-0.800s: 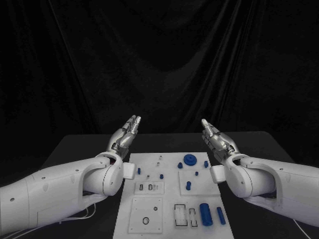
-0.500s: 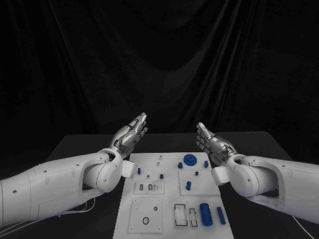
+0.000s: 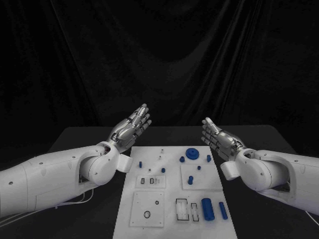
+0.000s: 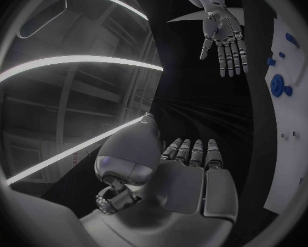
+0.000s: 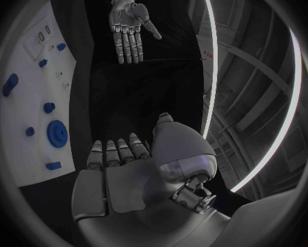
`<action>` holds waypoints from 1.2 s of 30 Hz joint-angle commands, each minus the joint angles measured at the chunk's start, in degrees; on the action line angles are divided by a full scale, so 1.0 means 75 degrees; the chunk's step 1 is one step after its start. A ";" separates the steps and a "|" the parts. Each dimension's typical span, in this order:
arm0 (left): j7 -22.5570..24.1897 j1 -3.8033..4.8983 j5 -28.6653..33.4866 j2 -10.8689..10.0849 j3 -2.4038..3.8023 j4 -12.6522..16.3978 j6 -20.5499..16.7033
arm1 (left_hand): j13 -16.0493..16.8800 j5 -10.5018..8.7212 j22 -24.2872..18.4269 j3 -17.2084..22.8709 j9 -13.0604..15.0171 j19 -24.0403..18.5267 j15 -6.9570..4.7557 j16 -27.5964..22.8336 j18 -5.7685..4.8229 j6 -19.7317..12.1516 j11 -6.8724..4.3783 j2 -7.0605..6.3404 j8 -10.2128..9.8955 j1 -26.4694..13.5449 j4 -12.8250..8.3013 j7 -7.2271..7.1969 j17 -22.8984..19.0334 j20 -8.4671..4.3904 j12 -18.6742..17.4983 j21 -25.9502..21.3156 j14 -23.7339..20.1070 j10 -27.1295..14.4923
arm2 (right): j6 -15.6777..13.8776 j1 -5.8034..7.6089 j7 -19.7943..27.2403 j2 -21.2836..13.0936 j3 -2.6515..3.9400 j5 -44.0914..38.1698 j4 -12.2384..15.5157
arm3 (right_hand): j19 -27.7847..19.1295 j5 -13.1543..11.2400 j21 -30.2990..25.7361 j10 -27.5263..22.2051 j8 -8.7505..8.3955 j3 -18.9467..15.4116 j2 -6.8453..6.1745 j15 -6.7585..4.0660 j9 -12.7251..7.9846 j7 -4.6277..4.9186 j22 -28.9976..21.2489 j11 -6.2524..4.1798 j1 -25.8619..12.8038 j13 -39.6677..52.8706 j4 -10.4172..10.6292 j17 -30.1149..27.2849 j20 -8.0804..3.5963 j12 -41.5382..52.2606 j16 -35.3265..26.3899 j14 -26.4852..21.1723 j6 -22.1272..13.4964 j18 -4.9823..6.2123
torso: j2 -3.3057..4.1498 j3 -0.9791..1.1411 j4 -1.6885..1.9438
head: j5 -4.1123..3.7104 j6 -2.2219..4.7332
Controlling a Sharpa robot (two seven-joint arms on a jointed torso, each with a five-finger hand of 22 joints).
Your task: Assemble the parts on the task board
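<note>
Two empty, flat-fingered hands, left hand [image 3: 131, 127] and right hand [image 3: 221, 138], above one task board [image 3: 172, 219].

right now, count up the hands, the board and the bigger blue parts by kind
left hand, right hand: 2
task board: 1
round blue part: 1
long blue parts at the board's near end: 2
total: 6

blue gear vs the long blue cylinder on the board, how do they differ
The blue gear is round and flat, at the task board's far end. The long blue cylinder is elongated, lies on its side at the near end, and looks larger in the head view. Both are blue and untouched by either hand.
</note>
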 commanded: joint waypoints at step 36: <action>0.1304 0.0024 -0.2022 -0.1107 0.0004 0.0839 -0.2384 | -0.0013 -0.0216 -0.0010 -0.0253 0.0091 -0.0006 -0.1088 -0.0028 -0.0738 0.0577 -0.0404 -0.0301 0.0082 0.0869 -0.0027 -0.0118 -0.0012 -0.1434 -0.0050 -0.0025 -0.0003 0.0001 | 0.1901 0.1523 -0.4577 -0.0668 0.0004 -1.5524 0.0691 | 0.0979 0.0095 0.0429 0.0428 0.0045 0.3007 -0.1694 0.0422 0.0084 0.0385 0.0234 0.0580 0.2682 0.0054 -0.0807 0.0063 0.1262 -0.0064 0.0044 0.0316 0.1003 0.0186 | 0.0273 -0.0088 0.0239 | -0.0080 -0.0892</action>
